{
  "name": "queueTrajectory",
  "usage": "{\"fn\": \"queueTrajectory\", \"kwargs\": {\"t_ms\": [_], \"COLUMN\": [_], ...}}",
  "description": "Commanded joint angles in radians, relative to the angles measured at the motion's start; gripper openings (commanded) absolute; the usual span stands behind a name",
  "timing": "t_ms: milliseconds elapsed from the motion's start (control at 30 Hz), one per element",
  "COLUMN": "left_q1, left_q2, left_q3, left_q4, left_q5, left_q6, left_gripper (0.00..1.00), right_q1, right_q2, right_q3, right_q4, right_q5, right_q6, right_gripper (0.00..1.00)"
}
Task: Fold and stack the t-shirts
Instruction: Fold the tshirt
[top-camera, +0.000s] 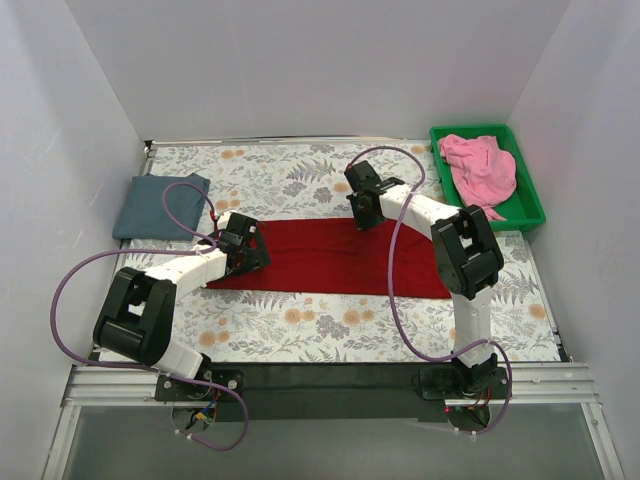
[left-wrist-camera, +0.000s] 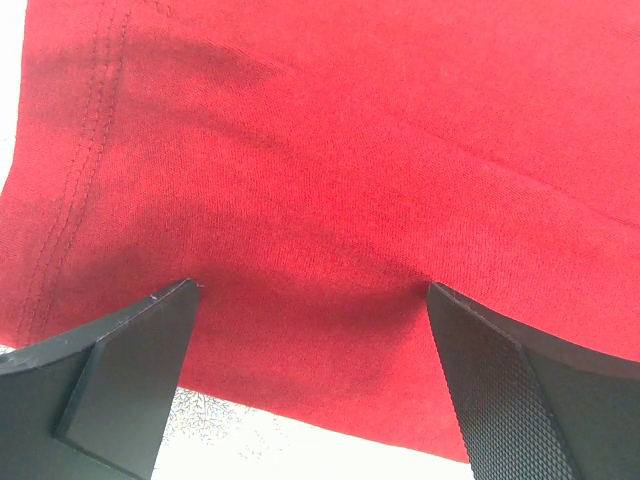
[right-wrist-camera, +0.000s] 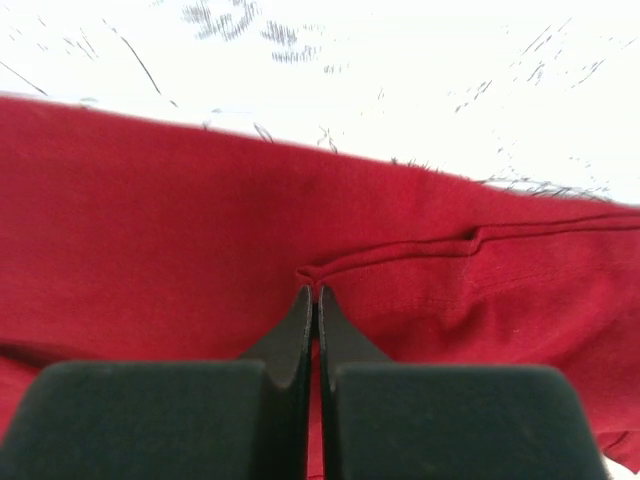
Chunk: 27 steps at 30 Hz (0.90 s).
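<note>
Folding the dark red t-shirt (top-camera: 330, 258), laid across the middle of the table (top-camera: 300, 325): my right gripper (right-wrist-camera: 316, 292) pinches its far edge — left gripper (left-wrist-camera: 311, 288) gapes above its left end. Next, I'd close left, then fold nearward.

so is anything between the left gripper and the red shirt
Nothing visible. The left gripper hangs open right over the dark red t-shirt, near its left end, with only bare cloth showing between its fingers.

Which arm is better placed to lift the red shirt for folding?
Right, probably: the right claw is shut, pinching the red shirt near its far edge; the left claw hangs open over the cloth, gripping nothing.
</note>
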<state>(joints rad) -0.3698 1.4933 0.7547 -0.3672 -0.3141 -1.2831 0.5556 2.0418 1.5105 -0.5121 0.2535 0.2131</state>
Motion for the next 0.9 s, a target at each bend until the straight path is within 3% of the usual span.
{"fn": "queueTrajectory", "kwargs": {"t_ms": [0, 433, 600, 733, 867], "left_q1": [-0.003, -0.003, -0.001, -0.003, -0.001], "left_q2": [0.004, 0.018, 0.021, 0.022, 0.019], "left_q3": [0.014, 0.020, 0.021, 0.020, 0.020], "left_q4": [-0.029, -0.041, -0.041, -0.042, -0.045], "left_q5": [-0.005, -0.008, -0.005, -0.006, -0.010], "left_q6": [-0.009, -0.013, -0.013, -0.015, -0.019], "left_gripper": [0.91, 0.91, 0.91, 0.91, 0.91], "right_q1": [-0.006, -0.036, -0.033, -0.033, -0.060], "right_q2": [-0.045, 0.006, 0.026, 0.017, -0.086], "right_q3": [0.083, 0.152, 0.171, 0.154, 0.062], "right_q4": [0.004, 0.004, 0.029, 0.043, 0.053], "right_q5": [0.032, 0.032, -0.048, -0.118, -0.077], "right_q6": [0.017, 0.089, 0.097, 0.082, 0.049], "right_gripper": [0.01, 0.01, 0.02, 0.26, 0.37]}}
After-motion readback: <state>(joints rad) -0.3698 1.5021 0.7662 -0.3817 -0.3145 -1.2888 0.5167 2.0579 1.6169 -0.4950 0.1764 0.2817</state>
